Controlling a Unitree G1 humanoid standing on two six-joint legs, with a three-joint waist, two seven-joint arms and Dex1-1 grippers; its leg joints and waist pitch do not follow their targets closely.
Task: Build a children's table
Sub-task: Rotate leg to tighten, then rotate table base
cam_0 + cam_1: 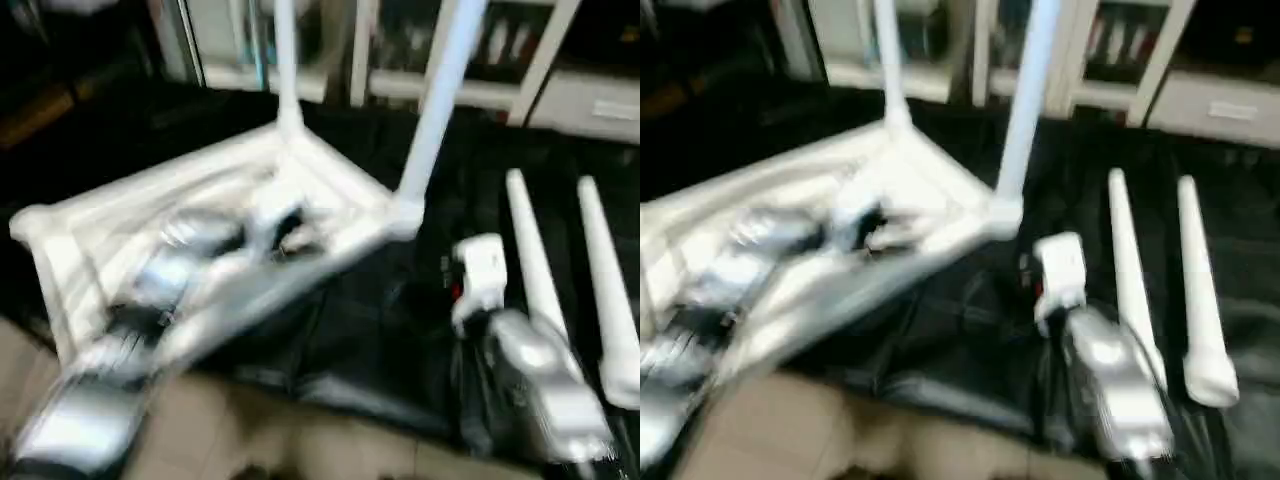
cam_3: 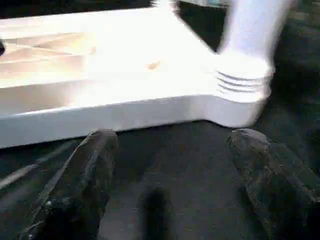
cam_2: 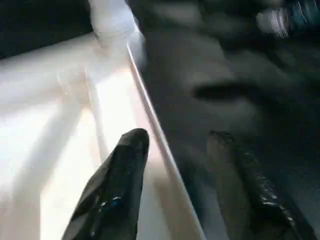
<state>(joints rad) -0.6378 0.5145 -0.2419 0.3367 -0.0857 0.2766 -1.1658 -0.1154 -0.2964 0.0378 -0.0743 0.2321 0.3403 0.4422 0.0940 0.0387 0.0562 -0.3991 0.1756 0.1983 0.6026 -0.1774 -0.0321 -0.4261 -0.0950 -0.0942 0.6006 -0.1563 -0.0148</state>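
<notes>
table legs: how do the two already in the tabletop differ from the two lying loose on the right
The fitted legs stand upright in the tabletop's corner sockets, rising out of view; the loose legs lie flat on the black cloth, side by side. The fitted ones are joined to the tabletop, while the loose ones touch nothing but the cloth. All four are white tapered tubes.
</notes>
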